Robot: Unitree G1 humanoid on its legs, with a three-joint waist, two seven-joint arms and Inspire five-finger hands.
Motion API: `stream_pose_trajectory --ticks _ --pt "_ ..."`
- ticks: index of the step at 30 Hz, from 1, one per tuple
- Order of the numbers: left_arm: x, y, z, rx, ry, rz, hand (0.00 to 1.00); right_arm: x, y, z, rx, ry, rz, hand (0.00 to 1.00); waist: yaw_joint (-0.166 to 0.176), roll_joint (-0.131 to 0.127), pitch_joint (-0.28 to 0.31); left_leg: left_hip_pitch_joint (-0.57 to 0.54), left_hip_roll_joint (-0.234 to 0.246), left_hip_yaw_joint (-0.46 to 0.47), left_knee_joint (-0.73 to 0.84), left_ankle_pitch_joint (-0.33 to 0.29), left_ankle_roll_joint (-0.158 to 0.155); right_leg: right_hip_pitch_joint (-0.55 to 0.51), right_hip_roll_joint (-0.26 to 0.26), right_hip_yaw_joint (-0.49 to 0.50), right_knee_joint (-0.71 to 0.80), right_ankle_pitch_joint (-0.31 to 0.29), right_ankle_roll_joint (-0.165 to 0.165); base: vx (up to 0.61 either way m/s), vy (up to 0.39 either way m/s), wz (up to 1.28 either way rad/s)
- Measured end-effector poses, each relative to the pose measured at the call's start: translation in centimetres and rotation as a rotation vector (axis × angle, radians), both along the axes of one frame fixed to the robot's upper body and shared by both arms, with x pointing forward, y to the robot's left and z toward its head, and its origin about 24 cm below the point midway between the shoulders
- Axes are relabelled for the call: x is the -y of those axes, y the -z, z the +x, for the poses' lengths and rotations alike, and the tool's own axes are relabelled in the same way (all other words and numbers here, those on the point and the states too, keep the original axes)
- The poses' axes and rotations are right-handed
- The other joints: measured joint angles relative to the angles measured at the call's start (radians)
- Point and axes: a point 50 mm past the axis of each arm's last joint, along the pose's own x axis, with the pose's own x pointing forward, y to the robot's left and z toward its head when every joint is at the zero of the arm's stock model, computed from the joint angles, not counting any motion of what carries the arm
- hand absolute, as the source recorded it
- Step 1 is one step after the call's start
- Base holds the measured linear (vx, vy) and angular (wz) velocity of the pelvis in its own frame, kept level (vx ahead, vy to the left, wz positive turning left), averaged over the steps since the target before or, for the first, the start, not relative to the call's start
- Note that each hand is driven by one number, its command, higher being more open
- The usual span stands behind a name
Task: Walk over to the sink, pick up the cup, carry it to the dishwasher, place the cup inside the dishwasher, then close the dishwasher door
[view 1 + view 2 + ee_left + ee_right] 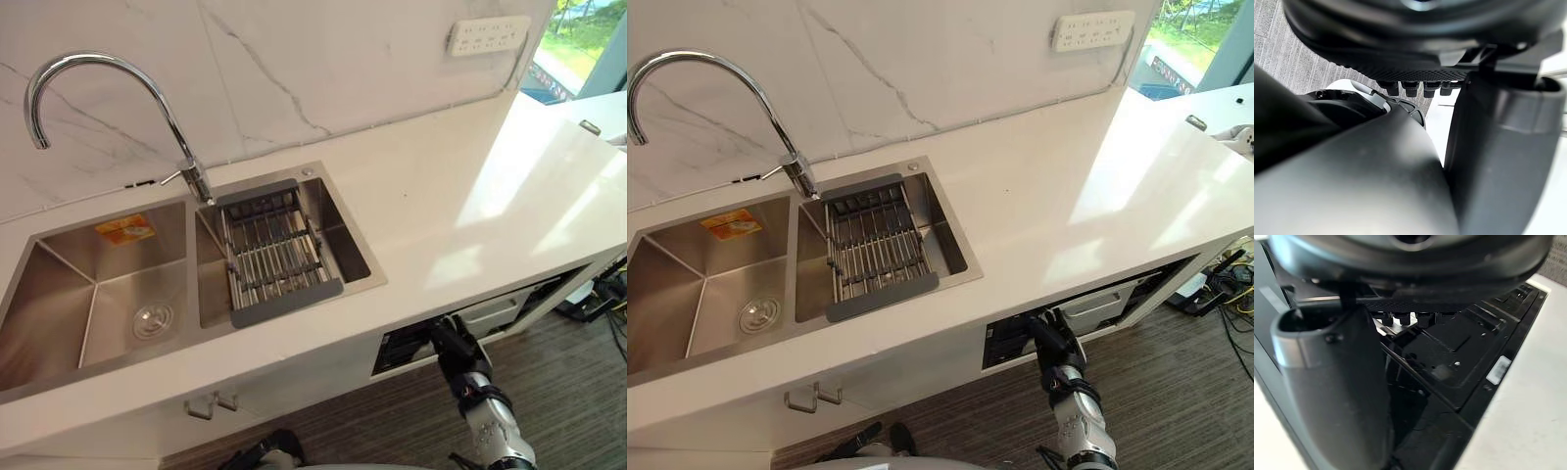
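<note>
Right hand point(1337, 382) at the dishwasher point(1459, 352) and left hand point(1498, 147) both show relaxed, empty fingers point(1400, 318).

Two basins point(69, 294) point(348, 245), one faucet point(200, 182), one rack point(274, 257), one outlet strip point(488, 35).

Brushed-steel sink point(59, 284), glossy chrome faucet point(174, 132), smooth white countertop point(441, 196) — perhaps stone — and veined marble-look wall point(294, 59).

- Both eye views look steeply down from the head at the white counter point(441, 215) and the sink point(59, 294). They share nearly the whole scene, offset slightly sideways.
- The left wrist view looks along the left hand point(1415, 54) from very close, toward the grey floor point(1278, 49).
- The right wrist view looks along the right hand point(1415, 274), very near the dark dishwasher point(1449, 357) opening under the counter.
</note>
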Motion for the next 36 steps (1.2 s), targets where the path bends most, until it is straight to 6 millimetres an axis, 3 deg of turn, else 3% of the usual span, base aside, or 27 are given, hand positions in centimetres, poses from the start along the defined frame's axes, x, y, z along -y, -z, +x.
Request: stream_pose_trajectory --ticks 4,7,11,15,17,20,25,27,29,32,33,34,35,36 --pt "0.0 0.0 -0.1 0.018 0.009 -0.002 1.0 -1.1 0.8 -1.1 -0.06 -0.164 -0.082 1.0 0.003 -0.005 -0.01 -0.012 0.006 0.0 0.0 0.004 -0.002 -0.013 0.006 0.0 -0.007 -0.006 0.002 -0.02 0.04 0.01" --pt "0.0 0.0 0.1 0.04 0.022 -0.002 1.0 -4.2 2.9 -3.3 -0.162 -0.354 -0.02 1.0 0.015 -0.014 -0.022 -0.019 0.005 -0.007 -0.003 0.003 -0.003 -0.014 0.005 -0.005 -0.009 -0.002 -0.004 0.04 0.049 0.09" --pt "0.2 0.1 -0.1 0.033 -0.031 -0.011 1.0 -7.8 5.9 -7.1 -0.311 -0.413 0.113 1.0 0.027 -0.015 -0.023 -0.017 -0.004 -0.011 -0.012 0.001 -0.004 -0.01 0.0 -0.007 -0.004 -0.001 -0.003 0.07 0.063 0.03" --pt "-0.1 0.2 -0.3 0.011 -0.098 0.011 1.0 -6.6 7.1 -8.3 -0.369 -0.154 0.305 1.0 0.031 -0.034 -0.016 0.014 -0.01 -0.004 -0.015 -0.006 -0.008 0.017 -0.008 -0.002 -0.003 0.0 -0.001 0.02 0.066 -0.02" --pt "0.0 0.2 -0.4 0.026 -0.121 0.005 1.0 -4.9 7.8 -9.5 -0.4 0.0 0.349 1.0 0.031 -0.043 -0.015 0.031 -0.013 0.002 -0.017 -0.015 -0.015 0.028 -0.012 0.002 -0.005 0.0 0.002 -0.05 0.094 -0.06" --pt "0.2 0.1 -0.3 0.069 -0.152 -0.027 1.0 -2.9 8.4 -12.2 -0.524 0.085 0.284 1.0 0.033 -0.044 -0.015 0.031 -0.018 0.004 -0.018 -0.021 -0.01 0.027 -0.016 -0.004 -0.013 -0.011 0.02 -0.04 0.07 -0.03" --pt "0.1 0.1 -0.7 0.078 -0.186 -0.057 1.0 -1.4 8.9 -15.2 -0.703 0.144 0.165 1.0 0.031 -0.049 -0.015 0.026 -0.034 -0.008 -0.02 -0.027 -0.003 0.027 -0.029 -0.018 -0.01 -0.015 0.036 0.03 0.057 0.08" --pt "0.0 0.1 -0.8 0.065 -0.177 -0.076 1.0 -1.2 9.0 -15.9 -0.761 0.155 0.129 1.0 0.03 -0.05 -0.015 0.026 -0.052 -0.026 -0.022 -0.037 0.004 0.026 -0.057 -0.038 0.034 -0.04 0.055 0.11 0.09 0.34" --pt "-0.1 0.2 -0.6 0.048 -0.151 -0.103 1.0 -1.0 9.1 -16.5 -0.813 0.183 0.099 1.0 0.023 -0.056 -0.017 0.025 -0.094 -0.064 -0.023 -0.071 0.018 0.013 -0.145 -0.074 0.174 -0.101 0.08 0.17 0.14 0.56" --pt "0.1 0.4 -0.4 0.019 -0.075 -0.116 1.0 -0.5 8.9 -16.4 -0.832 0.214 0.066 1.0 0.013 -0.056 -0.02 0.023 -0.131 -0.11 -0.023 -0.092 0.021 -0.024 -0.251 -0.066 0.392 -0.122 0.094 0.21 0.141 0.57" --pt "-0.3 0.3 -0.2 0.007 -0.027 -0.122 1.0 -0.5 8.9 -16.0 -0.827 0.237 0.066 1.0 0.008 -0.067 -0.021 0.028 -0.143 -0.14 -0.021 -0.098 0.035 -0.069 -0.311 -0.017 0.537 -0.103 0.064 0.2 0.14 0.69" --pt "-0.5 0.3 0.0 0.0 0.001 -0.124 1.0 -0.6 8.9 -15.8 -0.827 0.25 0.069 1.0 0.004 -0.071 -0.019 0.034 -0.145 -0.164 -0.018 -0.101 0.043 -0.104 -0.34 0.037 0.635 -0.063 0.004 0.26 0.151 0.88" --pt "-0.7 0.3 0.1 -0.007 0.022 -0.119 1.0 -0.8 9.0 -15.7 -0.831 0.249 0.069 1.0 -0.002 -0.069 -0.02 0.049 -0.141 -0.202 -0.018 -0.11 0.054 -0.148 -0.358 0.116 0.738 0.025 -0.035 0.29 0.107 0.86" --pt "-0.9 0.3 0.3 -0.01 0.038 -0.113 1.0 -1.1 9.0 -15.4 -0.829 0.245 0.075 1.0 -0.01 -0.064 -0.017 0.061 -0.132 -0.23 -0.016 -0.118 0.061 -0.178 -0.354 0.184 0.799 0.018 -0.021 0.29 0.089 0.87"
